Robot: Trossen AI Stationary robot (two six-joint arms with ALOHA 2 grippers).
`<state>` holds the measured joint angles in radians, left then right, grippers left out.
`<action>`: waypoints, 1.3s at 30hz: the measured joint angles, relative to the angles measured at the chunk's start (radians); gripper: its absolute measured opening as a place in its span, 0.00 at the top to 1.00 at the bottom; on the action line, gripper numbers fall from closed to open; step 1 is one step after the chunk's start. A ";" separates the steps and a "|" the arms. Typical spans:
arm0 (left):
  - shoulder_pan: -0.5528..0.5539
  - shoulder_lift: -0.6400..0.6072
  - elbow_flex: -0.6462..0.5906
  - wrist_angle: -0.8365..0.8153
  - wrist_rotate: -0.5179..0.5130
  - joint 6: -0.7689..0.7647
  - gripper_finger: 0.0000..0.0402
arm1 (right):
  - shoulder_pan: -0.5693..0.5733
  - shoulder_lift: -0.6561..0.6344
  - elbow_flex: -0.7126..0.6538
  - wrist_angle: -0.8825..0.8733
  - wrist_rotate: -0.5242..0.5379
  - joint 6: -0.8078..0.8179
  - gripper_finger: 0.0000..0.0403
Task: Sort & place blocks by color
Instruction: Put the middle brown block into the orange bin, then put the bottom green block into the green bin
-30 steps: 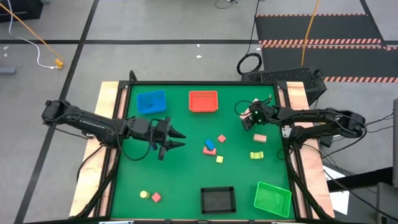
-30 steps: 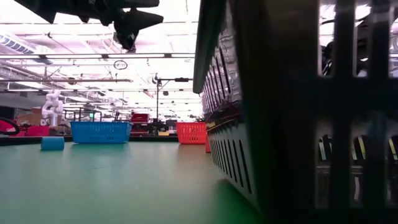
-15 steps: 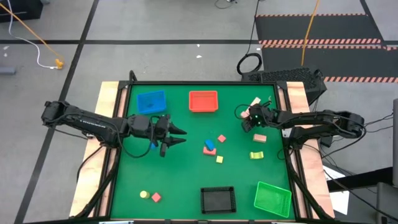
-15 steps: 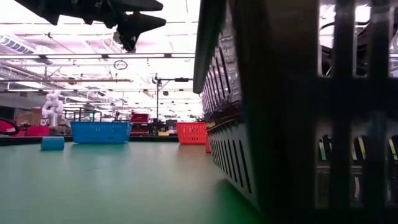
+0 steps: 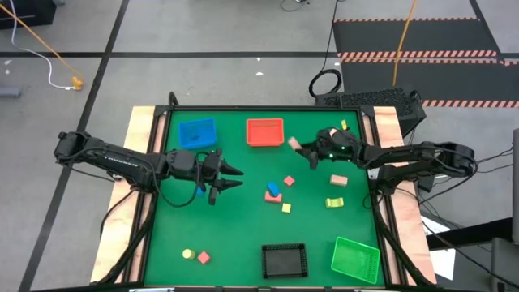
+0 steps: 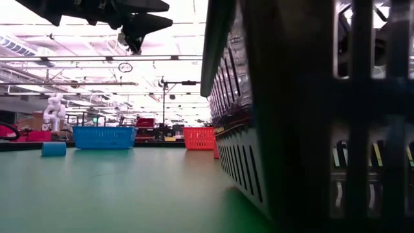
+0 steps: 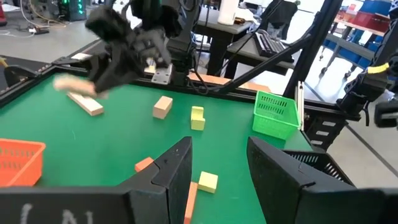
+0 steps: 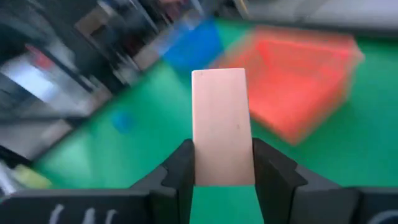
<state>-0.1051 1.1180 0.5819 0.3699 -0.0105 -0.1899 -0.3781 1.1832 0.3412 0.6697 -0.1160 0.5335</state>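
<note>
The right gripper (image 8: 222,163) is clamped on a tan block (image 8: 220,127) by its long flat faces, aloft near the red tray (image 5: 265,132); it is probably light, stiff, smooth wood. The left gripper (image 5: 229,178), fingers apart, hangs beside the blue tray (image 5: 197,134)

One camera looks straight down on the bench (image 5: 235,235); another sits low beside the black tray (image 6: 291,129). Both show the red tray (image 5: 265,132).
</note>
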 joint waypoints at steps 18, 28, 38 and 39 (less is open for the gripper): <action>0.002 0.001 0.000 0.001 -0.009 -0.054 0.62 | -0.005 0.423 0.325 0.097 0.086 -0.146 0.69; 0.002 0.001 0.000 -0.009 -0.010 -0.056 0.62 | -0.047 0.529 0.368 0.095 0.088 -0.176 0.61; 0.002 0.001 0.000 -0.049 -0.011 -0.051 0.62 | -0.034 0.456 0.369 0.006 0.086 -0.208 0.39; 0.001 0.001 0.000 -0.065 -0.011 -0.052 0.62 | -0.025 0.424 0.369 -0.039 0.086 -0.215 0.38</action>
<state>-0.1040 1.1194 0.5819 0.3054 -0.0212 -0.2414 -0.4034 1.6074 0.7097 0.6311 -0.0295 0.3188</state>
